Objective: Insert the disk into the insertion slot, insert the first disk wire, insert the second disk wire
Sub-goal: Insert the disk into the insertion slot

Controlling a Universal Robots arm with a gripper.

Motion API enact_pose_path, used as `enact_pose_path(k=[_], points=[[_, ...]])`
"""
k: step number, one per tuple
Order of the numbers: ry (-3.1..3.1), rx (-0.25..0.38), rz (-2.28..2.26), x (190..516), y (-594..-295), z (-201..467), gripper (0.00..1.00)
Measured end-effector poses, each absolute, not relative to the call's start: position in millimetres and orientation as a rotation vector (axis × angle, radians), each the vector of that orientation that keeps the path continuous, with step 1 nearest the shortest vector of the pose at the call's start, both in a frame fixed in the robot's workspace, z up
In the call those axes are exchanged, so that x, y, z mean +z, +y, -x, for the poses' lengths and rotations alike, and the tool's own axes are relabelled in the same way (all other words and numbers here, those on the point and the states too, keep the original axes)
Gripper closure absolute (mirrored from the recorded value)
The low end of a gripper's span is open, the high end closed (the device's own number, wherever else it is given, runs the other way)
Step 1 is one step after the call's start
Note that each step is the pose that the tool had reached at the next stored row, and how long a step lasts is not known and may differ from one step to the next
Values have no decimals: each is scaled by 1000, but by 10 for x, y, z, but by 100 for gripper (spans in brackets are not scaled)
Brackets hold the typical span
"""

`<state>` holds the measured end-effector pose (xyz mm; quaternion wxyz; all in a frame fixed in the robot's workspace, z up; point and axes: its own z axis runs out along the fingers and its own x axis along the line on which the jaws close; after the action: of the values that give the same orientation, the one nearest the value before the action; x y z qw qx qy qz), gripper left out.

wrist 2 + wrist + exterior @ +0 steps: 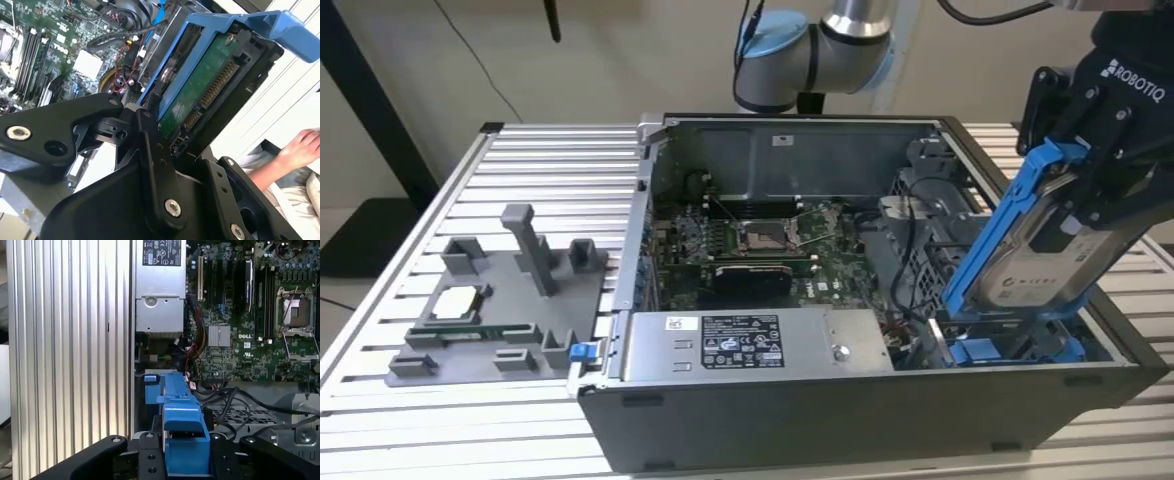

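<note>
Disk (1034,270) in its blue carrier (983,235) is held steeply tilted at the PC case's (854,425) corner on the exterior view's right. Lower end is down in the drive bay (1014,350), most of it above the case rim. Going by that, not seated. Gripper (1074,195) is clamped across the carrier's upper part, one finger each side. In the first wrist view the blue frame sits squarely between them.

Handling, as a judgement: the drive is rigid, dense, fairly heavy for its bulk, and shock-sensitive. The plastic carrier is smooth and flexes a bit, so it could slip or twist under side load. The second wrist view shows the bare green circuit board (200,95) and connector row (217,87) on the underside, so keep off those. The grip now is across the drive's broad faces.

Room is tight. Bay walls are close on both sides and black cables (235,395) run just beside the bay. The power supply (747,345) lies along the front wall nearby, the motherboard (747,250) further in. Free space is upward. The case sits on the slatted desk (520,165), with the grey fixture tray (494,300) well apart on the exterior view's left. A person's hand (302,145) lies beyond the case, apart from the arm.
</note>
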<state>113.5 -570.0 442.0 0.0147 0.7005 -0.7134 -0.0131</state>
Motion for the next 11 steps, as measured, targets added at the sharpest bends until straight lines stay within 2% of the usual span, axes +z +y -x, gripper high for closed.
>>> enact_pose_path(k=[11], points=[[-2218, -41, -2182, 4329, -5701, -1154, 100]])
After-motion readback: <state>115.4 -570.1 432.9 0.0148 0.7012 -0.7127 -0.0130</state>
